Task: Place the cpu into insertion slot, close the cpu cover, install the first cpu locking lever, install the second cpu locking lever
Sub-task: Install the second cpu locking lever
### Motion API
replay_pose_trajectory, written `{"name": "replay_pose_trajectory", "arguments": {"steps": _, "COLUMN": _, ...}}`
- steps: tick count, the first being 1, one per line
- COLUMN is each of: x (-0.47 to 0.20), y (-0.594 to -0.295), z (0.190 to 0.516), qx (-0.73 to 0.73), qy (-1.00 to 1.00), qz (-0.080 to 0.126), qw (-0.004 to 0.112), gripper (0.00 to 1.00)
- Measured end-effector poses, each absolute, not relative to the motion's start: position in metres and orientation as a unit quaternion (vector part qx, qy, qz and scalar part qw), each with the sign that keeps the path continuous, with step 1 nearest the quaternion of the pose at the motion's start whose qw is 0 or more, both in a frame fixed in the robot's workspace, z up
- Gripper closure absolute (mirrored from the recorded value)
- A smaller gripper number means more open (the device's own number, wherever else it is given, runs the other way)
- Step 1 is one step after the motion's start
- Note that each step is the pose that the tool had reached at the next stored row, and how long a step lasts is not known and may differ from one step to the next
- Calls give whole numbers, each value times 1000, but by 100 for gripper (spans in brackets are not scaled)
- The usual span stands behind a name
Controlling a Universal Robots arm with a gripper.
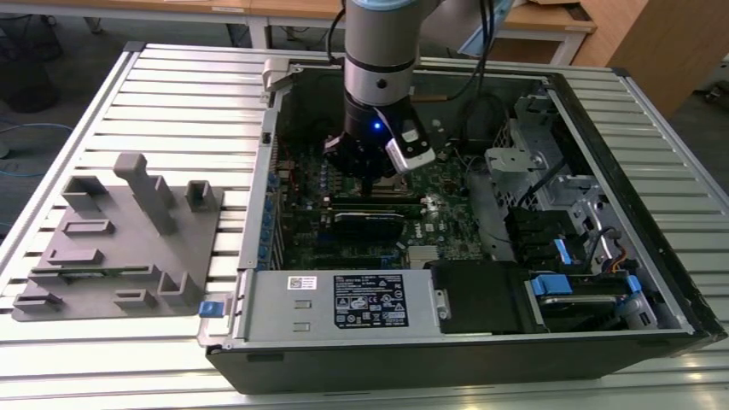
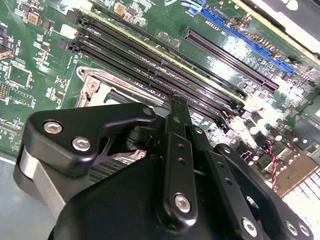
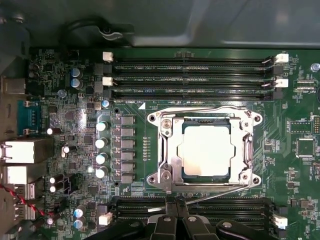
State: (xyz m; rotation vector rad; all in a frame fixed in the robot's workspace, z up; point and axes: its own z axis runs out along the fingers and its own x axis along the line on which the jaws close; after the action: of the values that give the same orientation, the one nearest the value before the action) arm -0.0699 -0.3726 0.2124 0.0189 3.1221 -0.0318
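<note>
— Where's your cpu point(image 3: 206, 150) right now?

— Seated in the insertion slot point(image 3: 204, 151) on the green motherboard point(image 3: 295, 175), silvery top facing up. The cpu cover point(image 3: 170, 150) is folded down around it, its metal frame bordering the chip on all sides, and thin wire levers point(image 3: 210, 109) run along the frame's edges.

— And your arm?

— It stands nearly vertical inside the open computer case point(image 1: 638, 282), wrist pointing straight down over the socket area. Your gripper point(image 3: 176, 204) hangs just beside the socket frame, over the memory slots point(image 3: 225, 207) flanking it.

— Is it holding anything?

— Nothing. In both wrist views the fingers point(image 2: 178, 112) are pressed narrowly together with no part between them
</note>
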Motion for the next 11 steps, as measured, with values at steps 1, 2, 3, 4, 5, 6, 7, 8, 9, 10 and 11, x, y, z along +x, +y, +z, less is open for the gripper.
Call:
{"name": "replay_pose_trajectory", "arguments": {"steps": 1, "x": -70, "y": -373, "z": 211, "qx": 6, "qy": 1000, "qz": -10, "qw": 10, "gripper": 89}}
{"name": "replay_pose_trajectory", "arguments": {"steps": 2, "x": -70, "y": -373, "z": 210, "qx": 6, "qy": 1000, "qz": -10, "qw": 10, "gripper": 89}}
{"name": "replay_pose_trajectory", "arguments": {"steps": 3, "x": -70, "y": -373, "z": 209, "qx": 6, "qy": 1000, "qz": -10, "qw": 10, "gripper": 89}}
{"name": "replay_pose_trajectory", "arguments": {"steps": 4, "x": -71, "y": -373, "z": 209, "qx": 6, "qy": 1000, "qz": -10, "qw": 10, "gripper": 89}}
{"name": "replay_pose_trajectory", "arguments": {"steps": 5, "x": -71, "y": -373, "z": 208, "qx": 6, "qy": 1000, "qz": -10, "qw": 10, "gripper": 89}}
{"name": "replay_pose_trajectory", "arguments": {"steps": 6, "x": -71, "y": -373, "z": 207, "qx": 6, "qy": 1000, "qz": -10, "qw": 10, "gripper": 89}}
{"name": "replay_pose_trajectory", "arguments": {"steps": 7, "x": -72, "y": -372, "z": 207, "qx": 6, "qy": 1000, "qz": -10, "qw": 10, "gripper": 89}}
{"name": "replay_pose_trajectory", "arguments": {"steps": 8, "x": -72, "y": -372, "z": 206, "qx": 6, "qy": 1000, "qz": -10, "qw": 10, "gripper": 89}}
{"name": "replay_pose_trajectory", "arguments": {"steps": 9, "x": -73, "y": -372, "z": 205, "qx": 6, "qy": 1000, "qz": -10, "qw": 10, "gripper": 89}}
{"name": "replay_pose_trajectory", "arguments": {"steps": 10, "x": -74, "y": -372, "z": 205, "qx": 6, "qy": 1000, "qz": -10, "qw": 10, "gripper": 89}}
{"name": "replay_pose_trajectory", "arguments": {"steps": 11, "x": -75, "y": -372, "z": 204, "qx": 6, "qy": 1000, "qz": -10, "qw": 10, "gripper": 89}}
